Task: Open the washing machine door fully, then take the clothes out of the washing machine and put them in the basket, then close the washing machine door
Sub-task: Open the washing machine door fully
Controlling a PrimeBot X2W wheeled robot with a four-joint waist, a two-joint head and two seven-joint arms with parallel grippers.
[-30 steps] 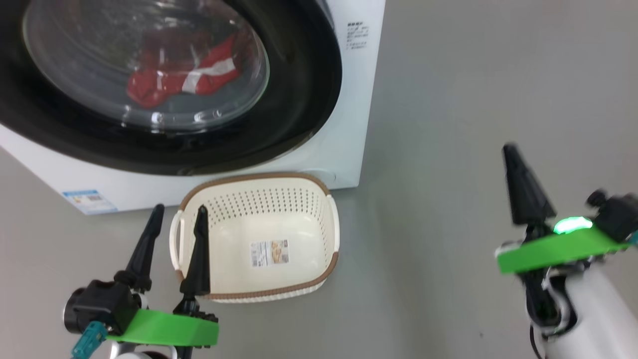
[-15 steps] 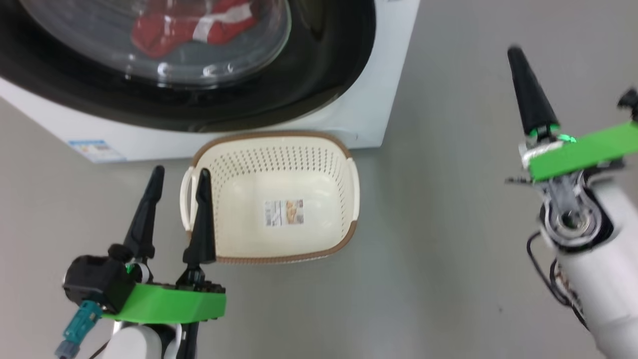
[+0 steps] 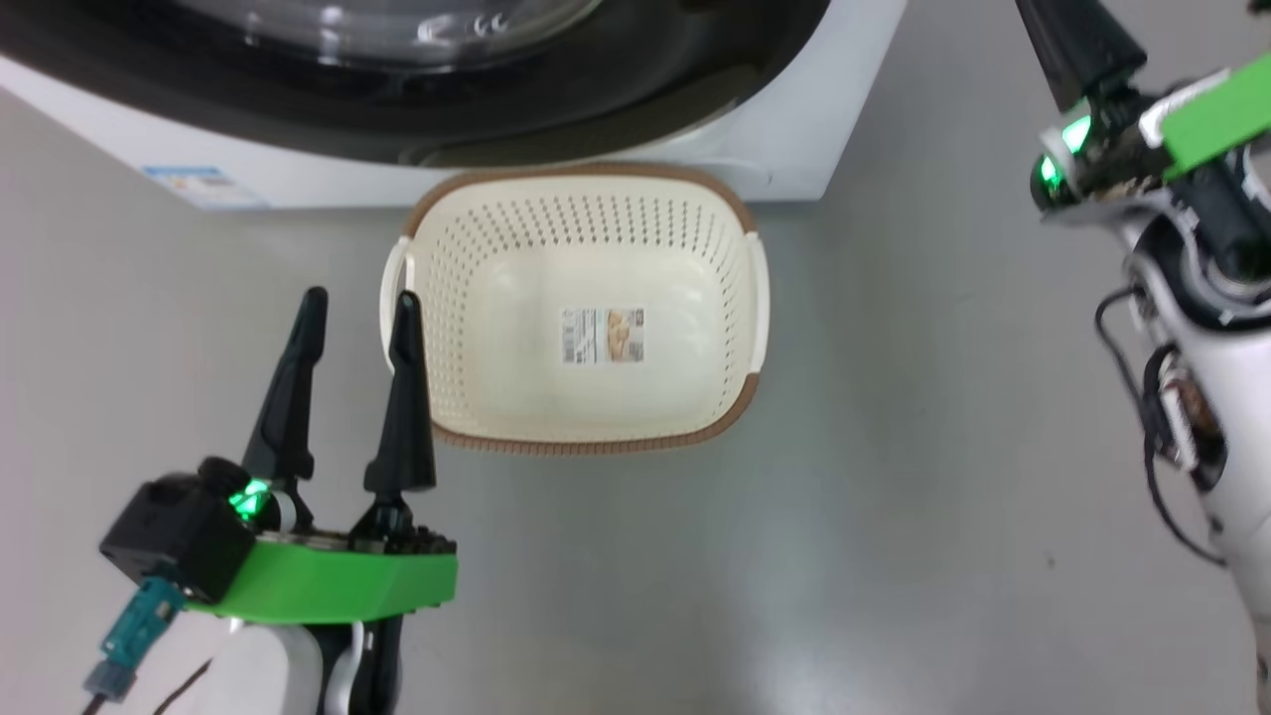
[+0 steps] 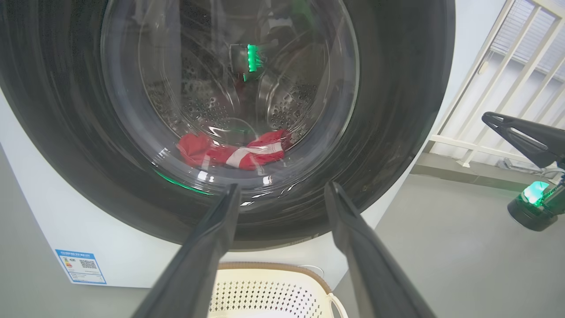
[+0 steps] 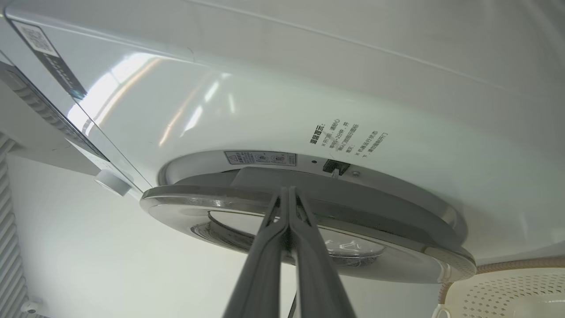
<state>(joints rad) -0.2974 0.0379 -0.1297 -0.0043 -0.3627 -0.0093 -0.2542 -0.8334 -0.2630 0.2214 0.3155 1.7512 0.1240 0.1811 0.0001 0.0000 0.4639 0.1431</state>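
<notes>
The washing machine (image 4: 39,212) stands ahead with its black-rimmed door (image 4: 397,110) slightly ajar. Through the glass, red clothes (image 4: 238,152) with a white stripe lie low in the drum. On the floor before the machine (image 3: 298,174) sits the basket (image 3: 596,445), empty but for a label. My left gripper (image 3: 359,298) hangs open just left of the basket, nothing between its fingers (image 4: 207,247). My right gripper (image 3: 1067,40) is raised at the far right, off the machine's right side. Its fingers are pressed shut and empty (image 5: 284,190), pointing at the door's rim (image 5: 198,203) seen edge-on.
Grey floor (image 3: 943,397) spreads wide to the right of the basket. A small blue sticker (image 3: 204,184) marks the machine's lower left front. White window bars (image 4: 507,88) stand beyond the machine's right side.
The head camera has tilted down, so machine and basket slid up the picture. My right gripper has moved toward the door's right edge. The left gripper has moved a little.
</notes>
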